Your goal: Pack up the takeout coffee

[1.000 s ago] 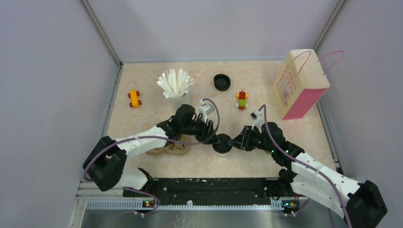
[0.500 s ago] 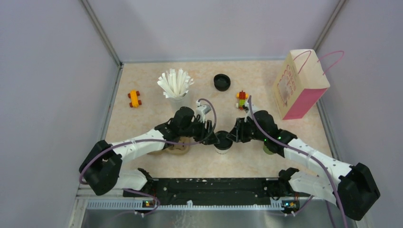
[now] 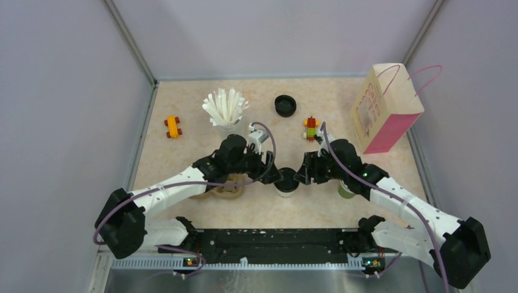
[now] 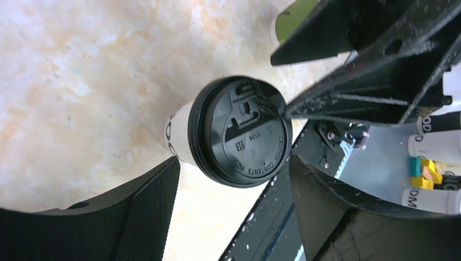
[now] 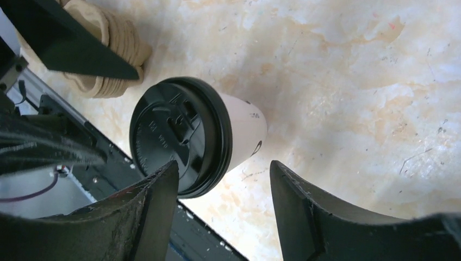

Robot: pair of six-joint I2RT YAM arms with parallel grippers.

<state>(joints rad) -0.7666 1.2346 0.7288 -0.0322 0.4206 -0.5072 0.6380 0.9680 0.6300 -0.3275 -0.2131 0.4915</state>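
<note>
While the takeout coffee (image 3: 285, 181) stands upright well apart from the pink bag (image 3: 386, 110), to that bag's near left, the right gripper (image 3: 302, 173) on the coffee's bag side and the left gripper (image 3: 273, 175) on its far side both gape wide, holding nothing. Light, thin-walled and easily crushed, it probably wants a gentle pinch on the paper wall below the black lid (image 4: 239, 130). Only the overhead camera shows the bag; the wrist cameras show fingers (image 5: 147, 217) spread open.

White takeout coffee (image 5: 239, 128), black lid (image 4: 240, 130)
</note>
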